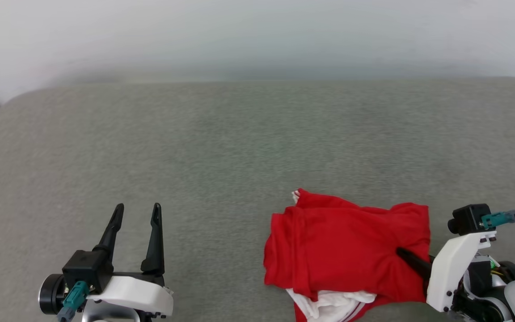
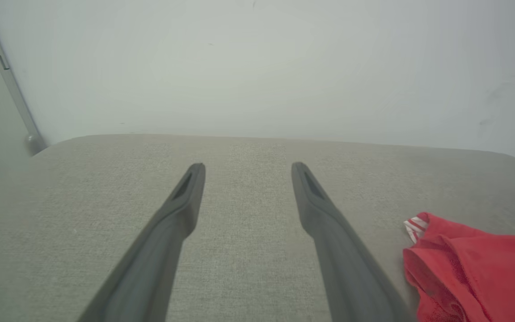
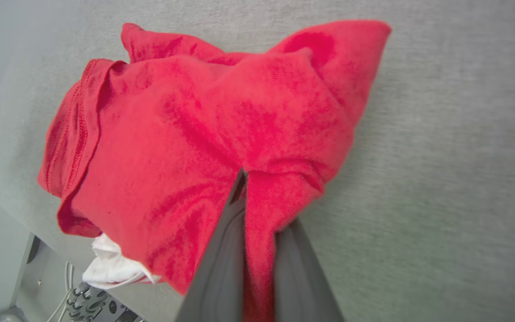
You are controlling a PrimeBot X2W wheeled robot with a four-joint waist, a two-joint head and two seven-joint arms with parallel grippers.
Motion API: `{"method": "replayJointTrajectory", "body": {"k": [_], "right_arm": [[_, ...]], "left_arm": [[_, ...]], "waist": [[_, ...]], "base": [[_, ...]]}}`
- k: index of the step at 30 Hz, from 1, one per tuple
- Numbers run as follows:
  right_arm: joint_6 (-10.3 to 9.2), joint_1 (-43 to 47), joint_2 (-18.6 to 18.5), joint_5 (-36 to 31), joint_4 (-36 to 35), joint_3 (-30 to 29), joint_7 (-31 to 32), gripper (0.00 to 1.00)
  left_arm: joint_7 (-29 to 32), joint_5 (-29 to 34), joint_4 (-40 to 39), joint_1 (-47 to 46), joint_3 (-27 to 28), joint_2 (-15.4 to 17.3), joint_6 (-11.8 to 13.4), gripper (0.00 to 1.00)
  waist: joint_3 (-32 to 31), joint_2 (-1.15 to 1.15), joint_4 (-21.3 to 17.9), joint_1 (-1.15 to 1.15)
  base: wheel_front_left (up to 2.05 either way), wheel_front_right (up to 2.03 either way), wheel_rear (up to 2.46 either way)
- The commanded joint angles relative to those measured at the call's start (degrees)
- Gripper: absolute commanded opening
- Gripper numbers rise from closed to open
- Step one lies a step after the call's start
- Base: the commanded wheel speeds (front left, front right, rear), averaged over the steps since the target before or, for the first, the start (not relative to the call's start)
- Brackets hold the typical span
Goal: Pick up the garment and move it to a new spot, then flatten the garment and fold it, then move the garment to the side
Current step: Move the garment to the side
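The garment is a roughly folded red jersey lying at the near right of the grey cushion, with a white sleeve poking out at its front edge and a bit of striped trim at its top left corner. My right gripper is shut on a fold of the garment at its right side; red cloth is pinched between the two dark fingers. My left gripper stands open over bare cushion to the left, well apart from the garment. Letters and number are hidden.
The grey fabric cushion spreads wide, with its rounded far edge against a pale wall. Its near edge and some cables show below the garment in the right wrist view.
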Motion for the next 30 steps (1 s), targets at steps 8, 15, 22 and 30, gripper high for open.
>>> {"method": "replayJointTrajectory", "body": {"k": [8,15,22,30], "right_arm": [[-0.03,-3.04,-2.19,-3.86,3.89,-2.72,1.32,0.00],[-0.03,-10.13,-2.37,-6.69,9.04,-3.71,-1.51,0.00],[-0.04,-21.74,-4.54,-14.53,18.68,-9.58,-12.12,0.00],[-0.04,-31.26,-8.45,-25.80,25.89,-19.20,-21.44,0.00]], "left_arm": [[-0.11,0.64,-1.55,0.31,-0.36,0.38,-0.37,1.00],[0.85,1.73,-4.32,-2.73,-0.55,1.90,-0.52,1.00],[4.33,4.63,-9.29,-10.96,-2.71,5.08,-3.06,1.00],[6.22,6.10,-13.40,-19.28,-3.04,6.85,-4.74,1.00]], "waist": [[-0.71,0.00,-12.54,0.00],[4.50,0.00,-20.81,0.00],[15.40,0.00,-23.05,0.00],[25.10,0.00,-19.78,0.00]], "base": [[0.00,0.00,0.00],[0.00,0.00,0.00],[0.00,0.00,0.00],[0.00,0.00,0.00]]}}
